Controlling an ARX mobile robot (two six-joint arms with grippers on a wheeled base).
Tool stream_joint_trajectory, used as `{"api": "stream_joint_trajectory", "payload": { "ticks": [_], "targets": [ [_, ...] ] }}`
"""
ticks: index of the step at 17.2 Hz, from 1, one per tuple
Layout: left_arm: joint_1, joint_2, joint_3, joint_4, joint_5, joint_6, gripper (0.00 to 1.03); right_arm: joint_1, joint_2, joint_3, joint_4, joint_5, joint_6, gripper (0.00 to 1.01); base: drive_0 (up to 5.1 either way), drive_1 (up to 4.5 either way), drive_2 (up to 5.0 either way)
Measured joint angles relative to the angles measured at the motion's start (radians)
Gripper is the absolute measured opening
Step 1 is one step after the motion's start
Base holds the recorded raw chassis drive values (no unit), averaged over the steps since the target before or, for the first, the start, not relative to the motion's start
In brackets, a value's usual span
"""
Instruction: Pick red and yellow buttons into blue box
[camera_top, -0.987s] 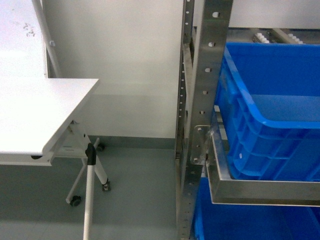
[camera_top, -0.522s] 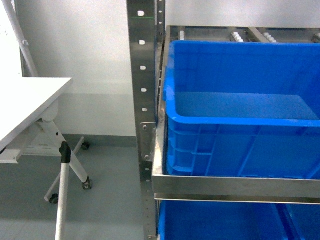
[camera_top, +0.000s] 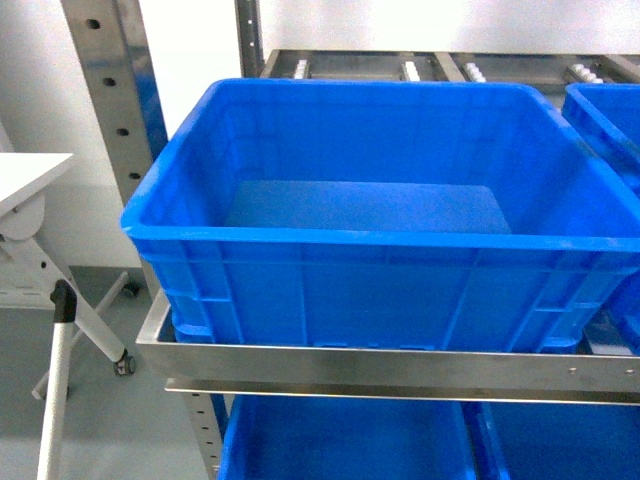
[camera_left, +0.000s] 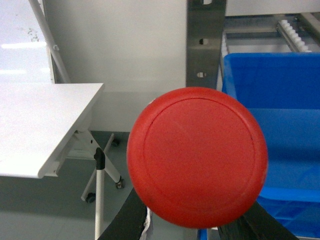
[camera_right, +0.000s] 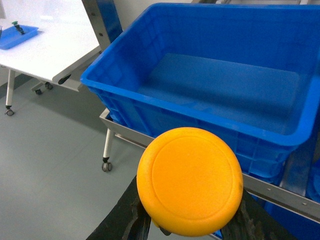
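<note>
I'm holding the red button (camera_left: 197, 157) in my left pincer and the yellow button (camera_right: 190, 180) in my right, both clamped; I'm carrying each clear over the blue box (camera_top: 180, 215) rim before releasing.

Bright, even overhead light; soft, slightly grainy pictures.
</note>
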Motion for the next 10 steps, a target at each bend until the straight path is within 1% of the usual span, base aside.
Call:
{"api": "stream_joint_trajectory", "payload": {
  "ticks": [10],
  "targets": [
    [0.0,-0.001,0.0,0.005,0.0,0.0,0.24,0.0,0.0,0.0,0.001,0.0,0.0,0.29,5.0,-2.41,-2.4]
  ]
}}
